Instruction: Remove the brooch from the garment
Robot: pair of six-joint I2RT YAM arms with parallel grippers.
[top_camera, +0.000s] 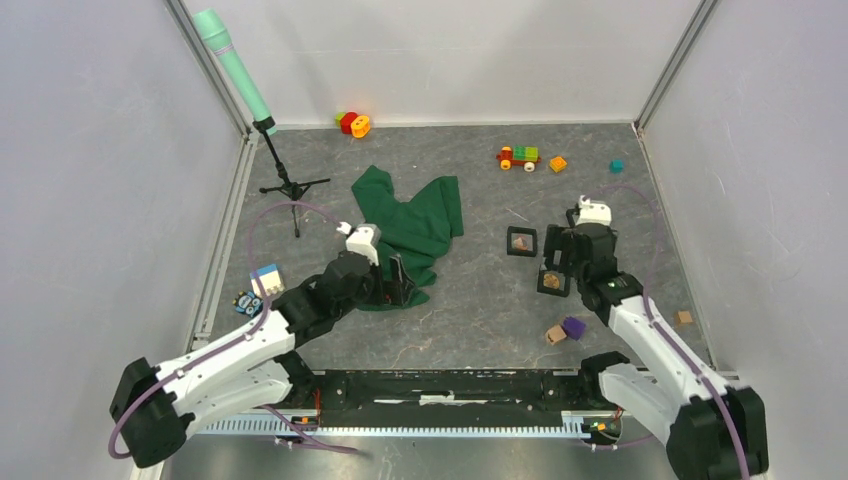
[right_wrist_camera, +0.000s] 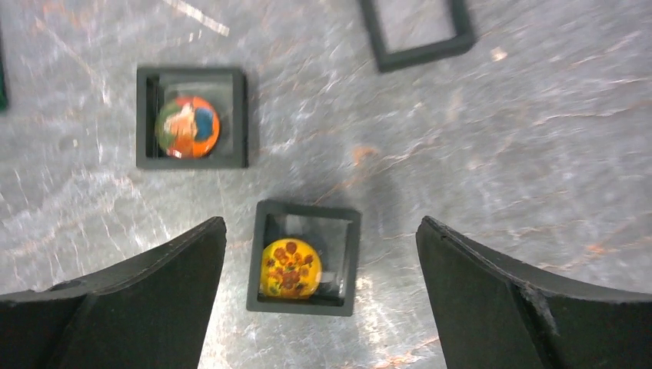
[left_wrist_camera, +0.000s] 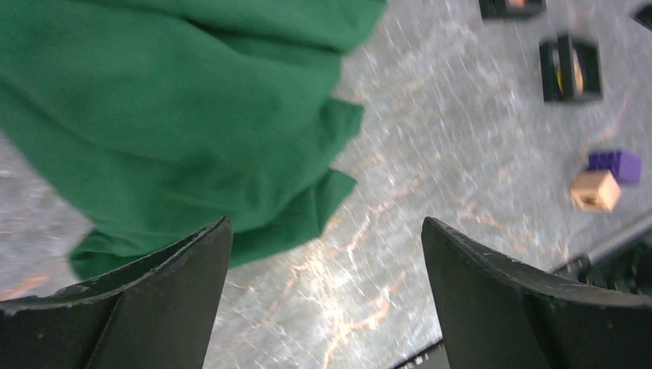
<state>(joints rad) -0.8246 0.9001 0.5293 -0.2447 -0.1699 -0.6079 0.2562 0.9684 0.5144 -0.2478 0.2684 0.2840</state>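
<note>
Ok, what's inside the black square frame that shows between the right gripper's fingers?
A round yellow disc with red-brown spots sits in the black square frame, off-centre toward one corner, below the open right gripper. The frame's floor under the disc is covered, so it cannot be seen.

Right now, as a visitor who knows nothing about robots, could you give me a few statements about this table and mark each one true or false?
1. The green garment hangs on a rack. False: it lies crumpled on the table.
2. The left gripper is open. True.
3. The right gripper is shut on a frame. False: it is open, over a black frame that holds a yellow round piece.
4. A mint-green microphone stands on a tripod at the far left. True.
</note>
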